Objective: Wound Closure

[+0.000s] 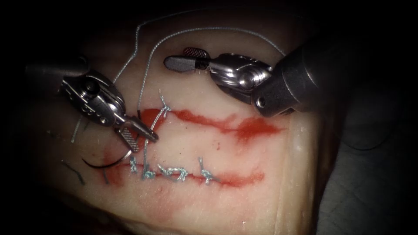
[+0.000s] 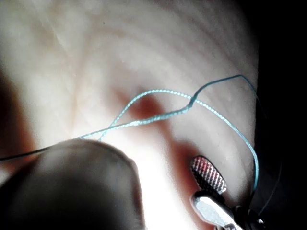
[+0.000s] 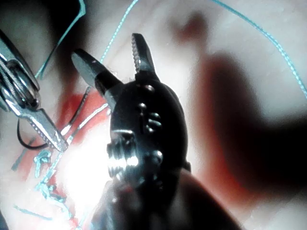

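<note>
Endoscope overhead-front; wrist views close (sharing thread [image 1: 209,30]).

Dim vignetted endoscope, glaring blurry wrist views

Pale blue thread [image 1: 150,56], red fluid [image 1: 252,128], pale tissue [image 1: 261,204].

No readable text, label, brand, number or sign anywhere in these views
</note>
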`<action>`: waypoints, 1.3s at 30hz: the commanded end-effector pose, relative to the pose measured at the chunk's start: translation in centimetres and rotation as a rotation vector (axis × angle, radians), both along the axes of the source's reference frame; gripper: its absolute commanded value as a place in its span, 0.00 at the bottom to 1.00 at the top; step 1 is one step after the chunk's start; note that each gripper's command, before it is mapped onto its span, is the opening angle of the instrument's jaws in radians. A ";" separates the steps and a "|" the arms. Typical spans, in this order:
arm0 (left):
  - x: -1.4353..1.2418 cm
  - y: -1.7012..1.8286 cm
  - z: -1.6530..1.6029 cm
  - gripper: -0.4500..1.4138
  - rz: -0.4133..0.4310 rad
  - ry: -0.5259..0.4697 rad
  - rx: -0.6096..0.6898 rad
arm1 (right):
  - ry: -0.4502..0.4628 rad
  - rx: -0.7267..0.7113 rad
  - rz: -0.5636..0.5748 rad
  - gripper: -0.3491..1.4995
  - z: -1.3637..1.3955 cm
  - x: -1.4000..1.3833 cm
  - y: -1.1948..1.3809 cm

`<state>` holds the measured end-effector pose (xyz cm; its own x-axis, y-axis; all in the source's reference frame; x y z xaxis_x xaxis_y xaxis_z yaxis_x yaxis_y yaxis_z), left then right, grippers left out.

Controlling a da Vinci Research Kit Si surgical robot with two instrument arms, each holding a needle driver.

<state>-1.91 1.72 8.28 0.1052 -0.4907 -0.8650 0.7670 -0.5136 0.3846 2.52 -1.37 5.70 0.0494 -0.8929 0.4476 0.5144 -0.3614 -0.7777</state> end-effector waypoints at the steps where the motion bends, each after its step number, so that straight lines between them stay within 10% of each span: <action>1: -0.05 0.02 0.05 0.29 0.005 -0.003 -0.002 | 0.004 -0.002 0.002 0.99 0.04 0.10 0.01; 8: -0.07 -0.06 0.12 0.28 0.030 -0.010 -0.015 | 0.003 -0.002 0.002 0.99 0.03 0.11 0.00; 15: -0.09 -0.05 0.13 0.00 0.048 -0.025 -0.019 | 0.002 -0.002 0.004 0.99 0.03 0.13 -0.01; 30: -0.05 0.20 0.00 0.00 0.081 -0.087 -0.207 | 0.002 -0.002 0.005 0.99 0.02 0.15 -0.03; 39: -0.07 0.39 0.10 0.00 0.308 -0.046 -0.514 | -0.017 -0.077 -0.040 0.98 0.04 0.11 -0.07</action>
<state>-1.92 2.09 8.34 0.3731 -0.7889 -0.4883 0.8306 0.0494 0.5547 2.55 -1.44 5.69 0.0001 -0.8552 0.5182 0.5128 -0.4448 -0.7343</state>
